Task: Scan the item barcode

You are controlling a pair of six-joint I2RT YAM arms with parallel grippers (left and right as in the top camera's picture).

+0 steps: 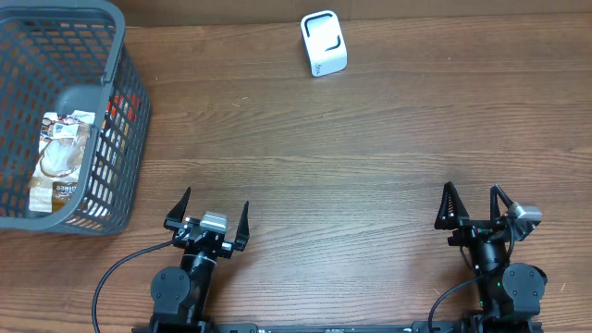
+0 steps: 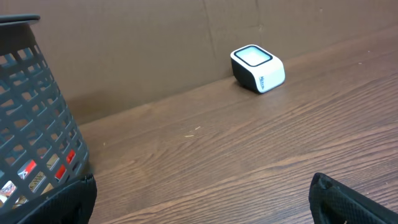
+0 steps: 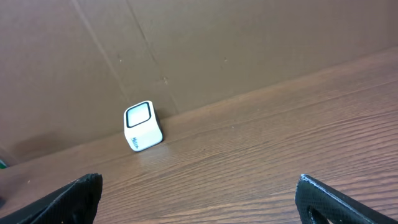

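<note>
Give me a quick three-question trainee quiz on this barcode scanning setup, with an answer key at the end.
1. True or false: the white barcode scanner sits inside the grey basket.
2. Which is nearer the basket? A: left pincer. B: right pincer.
3. Fill in: both pincers are ___ and hold nothing.
Key: 1 false; 2 A; 3 open.

A brown wood-grain tabletop [image 1: 370, 157] with a low sheen carries a grey plastic lattice basket [image 1: 129, 139], upper left of the frame, holding a glossy film-wrapped packet [image 1: 60, 162]; the scanner [image 1: 324, 43] is smooth white plastic, the back wall [image 3: 217, 50] matt brown board.
</note>
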